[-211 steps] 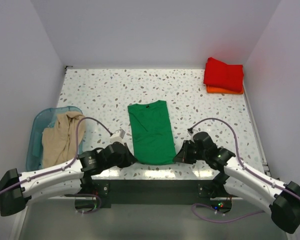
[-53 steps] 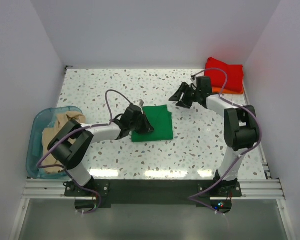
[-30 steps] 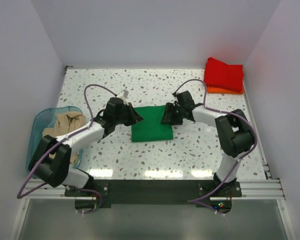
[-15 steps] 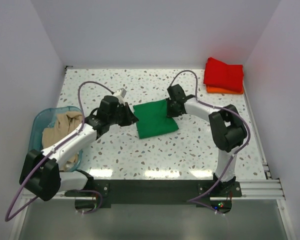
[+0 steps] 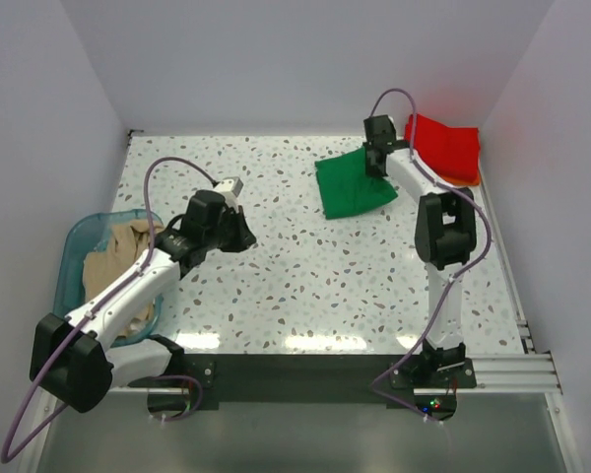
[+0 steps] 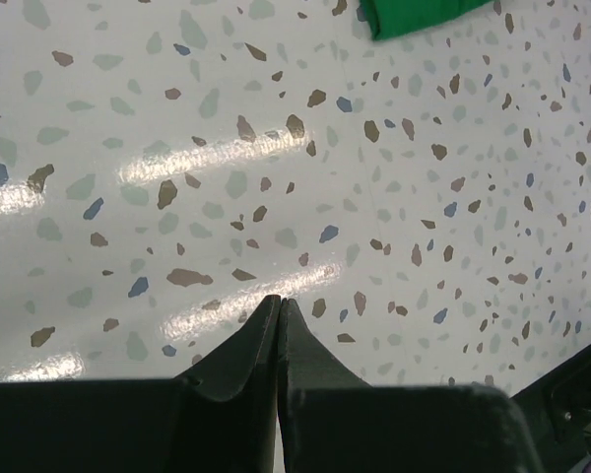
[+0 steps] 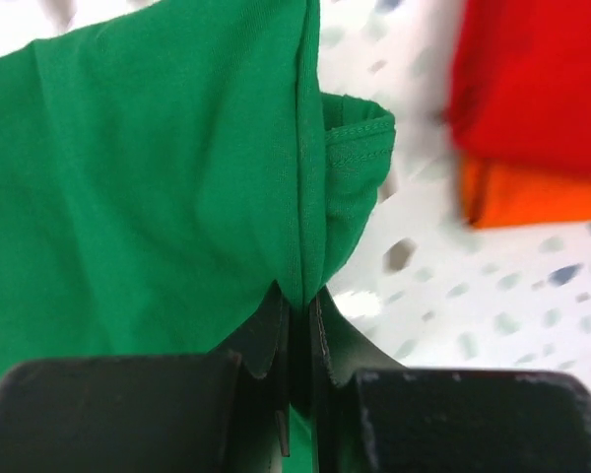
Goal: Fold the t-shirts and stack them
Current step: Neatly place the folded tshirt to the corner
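Bin (image 5: 74,251) on our left holds the beige shirt (image 5: 123,246). Our right fingers (image 7: 261,340) pinch the green shirt (image 7: 158,177); our left fingers (image 6: 244,347) are closed, empty, above the bench (image 6: 276,148).

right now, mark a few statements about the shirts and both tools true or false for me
1. The right tool is shut on the green t-shirt. True.
2. The left tool holds cloth. False: it is shut on nothing, above the bare table.
3. The red t-shirt lies on the orange t-shirt. True.
4. The green t-shirt sits on top of the red one. False: it is beside that stack.
5. The beige t-shirt is in the teal bin. True.
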You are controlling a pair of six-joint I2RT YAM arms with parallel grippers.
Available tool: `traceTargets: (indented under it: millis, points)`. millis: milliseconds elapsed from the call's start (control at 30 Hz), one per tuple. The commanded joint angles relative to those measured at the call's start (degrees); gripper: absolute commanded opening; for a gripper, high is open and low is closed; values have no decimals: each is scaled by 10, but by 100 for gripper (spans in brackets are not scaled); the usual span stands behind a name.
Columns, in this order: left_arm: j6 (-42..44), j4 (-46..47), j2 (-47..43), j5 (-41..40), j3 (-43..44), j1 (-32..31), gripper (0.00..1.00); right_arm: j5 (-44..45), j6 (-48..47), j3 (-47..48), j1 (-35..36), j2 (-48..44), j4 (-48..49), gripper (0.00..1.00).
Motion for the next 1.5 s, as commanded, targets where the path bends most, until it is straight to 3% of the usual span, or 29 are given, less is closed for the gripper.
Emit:
traceTargets:
  millis: [0,133,267,767,1467]
  points:
    - [44,-7,-4,-12,-10,7,6,40,-53,110,-24,42,-30,0]
    - [53,-7,9,-3,-14,10,5,53,-87,293,-43,124,-81,0]
    - [58,-4,21,8,-13,11,4,55,-113,367,-62,161,-78,0]
    - [66,1,40,32,-25,13,1,66,-198,432,-90,139,-6,0]
    - [66,3,40,41,-31,17,0,48,-204,388,-125,64,8,0]
